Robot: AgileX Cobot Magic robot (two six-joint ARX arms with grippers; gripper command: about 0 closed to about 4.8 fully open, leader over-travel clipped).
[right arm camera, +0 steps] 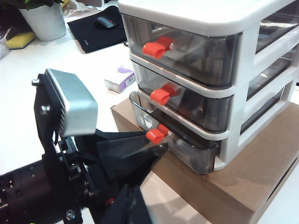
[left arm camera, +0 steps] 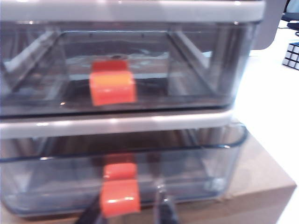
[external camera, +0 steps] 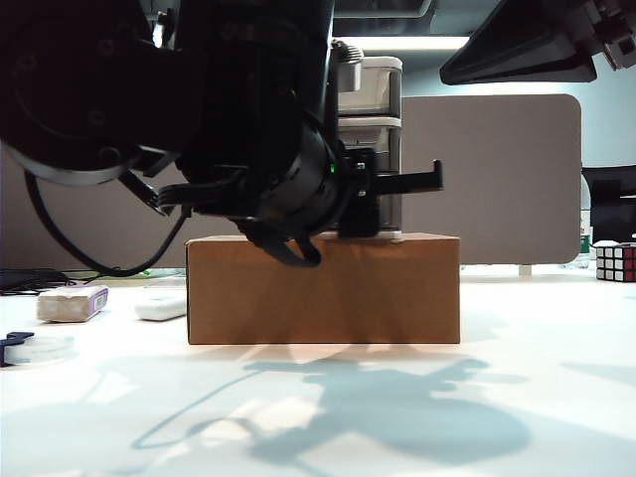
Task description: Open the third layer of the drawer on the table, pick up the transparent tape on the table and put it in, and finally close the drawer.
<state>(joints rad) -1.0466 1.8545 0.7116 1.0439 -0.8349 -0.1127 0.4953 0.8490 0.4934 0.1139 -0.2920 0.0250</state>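
Though blurred, left claw point(left arm camera: 128, 211) — seemingly closing on lowest red handle point(left arm camera: 120, 198); right claw point(external camera: 606, 35) overhead, cropped, grip untellable.

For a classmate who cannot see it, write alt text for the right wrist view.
The left gripper reaches the red handle of the third layer of the drawer, which is pulled slightly out of its white cabinet. The cabinet stands on a brown cardboard box, on a white table.

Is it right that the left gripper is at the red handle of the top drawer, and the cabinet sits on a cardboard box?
Not quite. The left gripper is at the red handle of the bottom drawer, as the right wrist view shows. The cabinet does sit on the cardboard box.
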